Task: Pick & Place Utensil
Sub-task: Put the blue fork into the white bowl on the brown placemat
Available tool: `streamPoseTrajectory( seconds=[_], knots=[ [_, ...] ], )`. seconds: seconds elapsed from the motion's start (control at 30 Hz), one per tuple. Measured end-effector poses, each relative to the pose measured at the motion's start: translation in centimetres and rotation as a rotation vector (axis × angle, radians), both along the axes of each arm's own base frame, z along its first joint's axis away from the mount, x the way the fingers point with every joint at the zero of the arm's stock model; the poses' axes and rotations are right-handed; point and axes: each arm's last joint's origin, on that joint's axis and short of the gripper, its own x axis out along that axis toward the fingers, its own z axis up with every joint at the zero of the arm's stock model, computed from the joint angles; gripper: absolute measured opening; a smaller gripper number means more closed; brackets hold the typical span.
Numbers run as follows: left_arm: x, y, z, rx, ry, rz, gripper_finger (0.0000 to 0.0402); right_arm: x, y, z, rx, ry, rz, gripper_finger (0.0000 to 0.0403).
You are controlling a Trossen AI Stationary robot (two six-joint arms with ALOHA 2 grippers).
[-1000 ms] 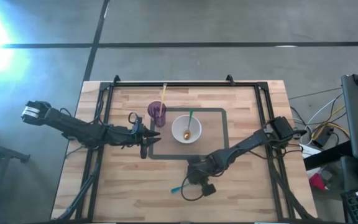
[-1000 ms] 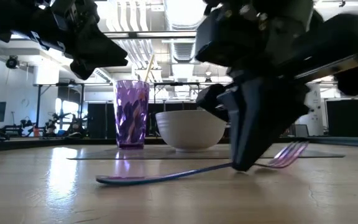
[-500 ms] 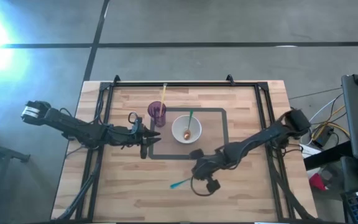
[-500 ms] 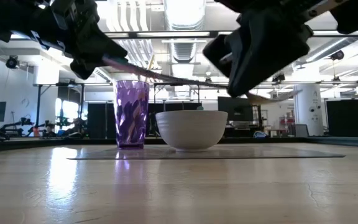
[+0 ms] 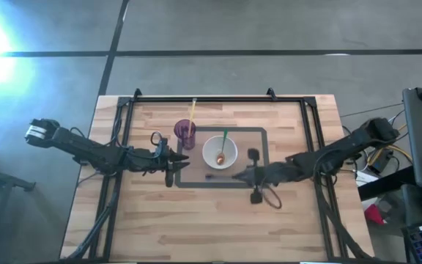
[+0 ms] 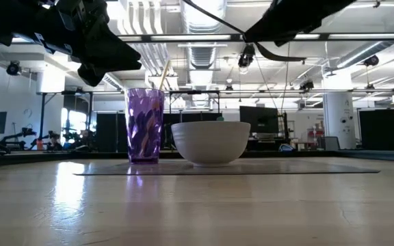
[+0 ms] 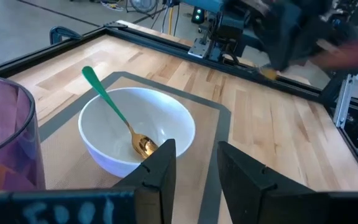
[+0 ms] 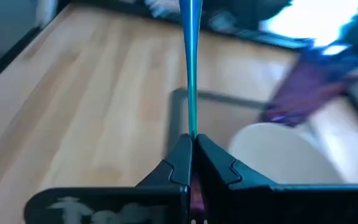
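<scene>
**Right arm carries a utensil toward the bowl**

Right gripper (image 5: pixel 249 176) sits over the mat, at about 4 o'clock from the white bowl (image 5: pixel 220 152) and just beside it. Fingers pinched tight on the blue-handled utensil (image 8: pixel 191 68); in the right wrist view the handle runs straight out from between the fingertips. In the high view it shows only as a thin dark line (image 5: pixel 222 176) reaching from the gripper toward 9 o'clock, passing below the bowl's rim. The end inside the jaws is hidden; the earlier low view shows the utensil is a fork.

Key relation: the utensil's long axis lies 3-to-9 o'clock, while the bowl is at roughly 11 o'clock from the fingers. My read is that the handle must swing or rise toward 12 o'clock to clear the rim before any release.

Bowl already holds a green-handled spoon (image 7: pixel 112 109), handle leaning toward 12 o'clock. Purple cup (image 5: pixel 185 133) with a yellow straw (image 5: pixel 193 108) stands at the bowl's 10 o'clock, near it.

Left gripper (image 5: pixel 178 161) hovers at the bowl's 8 o'clock, fingers (image 7: pixel 160 165) spread, holding nothing. It narrows the 9 o'clock side; bare table lies toward 6 o'clock.

The right arm is plainly the nearer one. Black frame rails (image 5: pixel 312 139) at 3 o'clock are well apart.
</scene>
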Motion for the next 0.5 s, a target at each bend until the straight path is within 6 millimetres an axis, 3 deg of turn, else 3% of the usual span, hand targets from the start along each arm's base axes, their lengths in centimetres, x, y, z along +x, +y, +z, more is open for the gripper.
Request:
streamPoseTrajectory(
  seconds=[0.23, 0.5],
  knots=[
    [0.0, 0.0, 0.0, 0.004, -0.002, 0.002, 0.011, -1.5, -2.6, -1.1, 0.066, -0.2, -0.156, 0.0008],
    [-0.2, 0.1, 0.5, 0.042, -0.03, 0.009, 0.011, -1.0, -4.6, -2.8, 0.145, -0.307, -0.291, 0.0008]
  ],
)
